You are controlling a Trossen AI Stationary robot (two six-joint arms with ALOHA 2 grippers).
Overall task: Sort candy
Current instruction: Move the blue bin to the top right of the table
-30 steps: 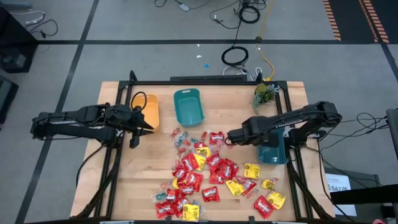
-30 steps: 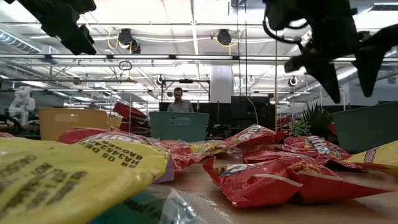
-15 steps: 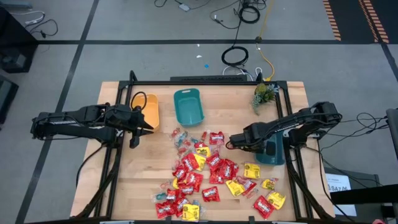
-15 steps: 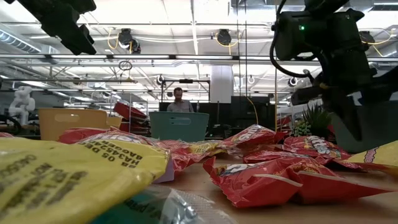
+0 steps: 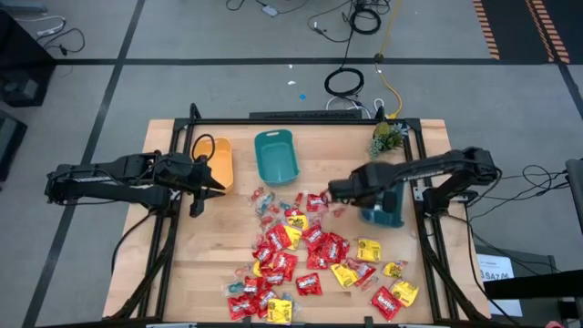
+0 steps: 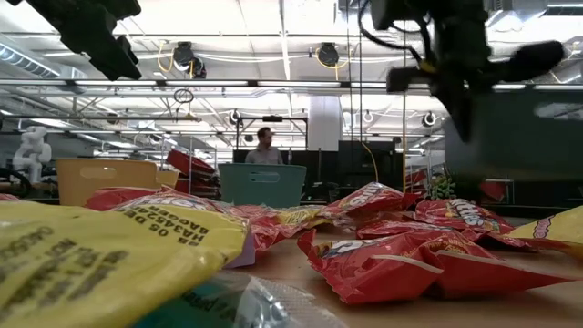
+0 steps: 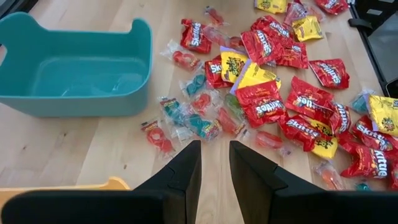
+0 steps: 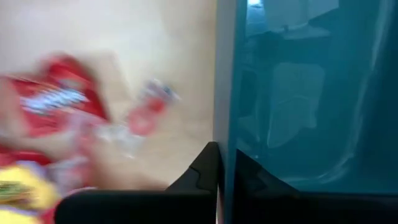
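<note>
Right gripper (image 8: 225,171) is clenched on the rim of a teal bin (image 5: 383,206); in the right wrist view both fingers pinch the bin's wall edge-on, and in the low view I see that bin hanging off the table at the upper right of the frame, blurred. From above it sits right of centre, just beside the top edge of the candy (image 5: 314,251). The candy is a loose spread across the lower middle of the high view: red packets and yellow packets mixed, with small clear-wrapped pink and teal pieces toward the pile's upper left. Nothing from the pile is in either gripper. Left gripper (image 7: 214,163) hovers at the left of the table, fingers parted by a narrow gap, holding nothing; its wrist view looks over the small wrapped pieces and red packets with a second teal bin (image 7: 74,71) at upper left, no candy showing in it. Yellow bin (image 5: 219,162) sits just past the left gripper in the high view. Small green plant (image 5: 387,137) in the table's upper right corner. One person stands in the room behind, centre of the low view.
</note>
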